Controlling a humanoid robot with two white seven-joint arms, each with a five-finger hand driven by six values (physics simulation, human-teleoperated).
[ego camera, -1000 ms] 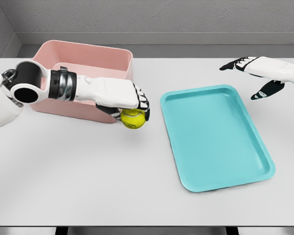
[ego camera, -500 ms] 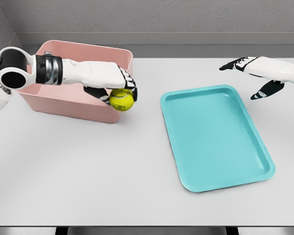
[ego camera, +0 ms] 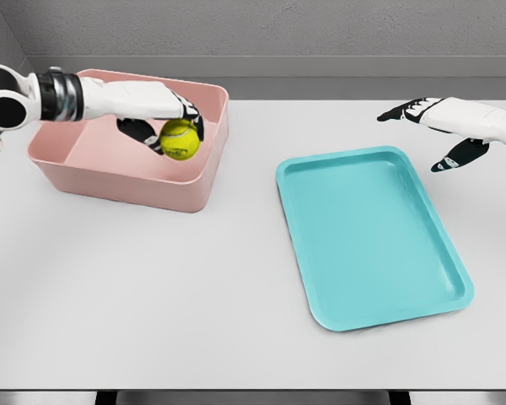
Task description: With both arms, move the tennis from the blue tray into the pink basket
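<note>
The left arm runs off the left edge, the right arm off the right edge. The left hand (ego camera: 164, 114) hides part of the basket's (ego camera: 110, 181) far wall; the ball (ego camera: 179, 139) covers its fingertips. The table's (ego camera: 152, 295) front corners are cropped

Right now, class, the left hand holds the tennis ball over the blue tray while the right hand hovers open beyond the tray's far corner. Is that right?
Not quite. The left hand holds the tennis ball over the pink basket, not the blue tray, as the head view shows. The right hand does hover open beyond the tray's far corner.
</note>
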